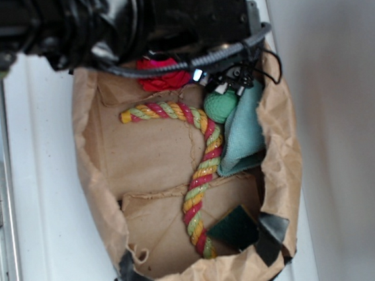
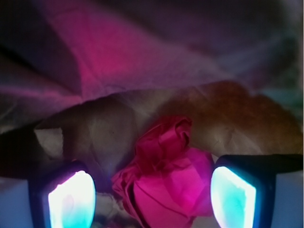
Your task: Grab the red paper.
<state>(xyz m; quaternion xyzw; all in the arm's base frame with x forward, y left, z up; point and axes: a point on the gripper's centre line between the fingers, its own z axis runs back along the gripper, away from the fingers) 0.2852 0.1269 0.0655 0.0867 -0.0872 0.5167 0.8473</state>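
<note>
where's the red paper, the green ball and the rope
red paper (image 2: 164, 178), wrist view, on the crumpled pleats at its middle, between the open hand's (image 2: 152, 197) lit pads
green ball (image 1: 220, 107), exterior view, on its round face
rope (image 1: 206, 162), exterior view, midway along the twisted red-yellow-green length

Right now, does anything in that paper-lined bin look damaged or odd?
Yes. The brown paper lining is wrinkled and torn, with dark tape patching its lower corners. The red paper is a crumpled wad between the open hand's fingers.
</note>
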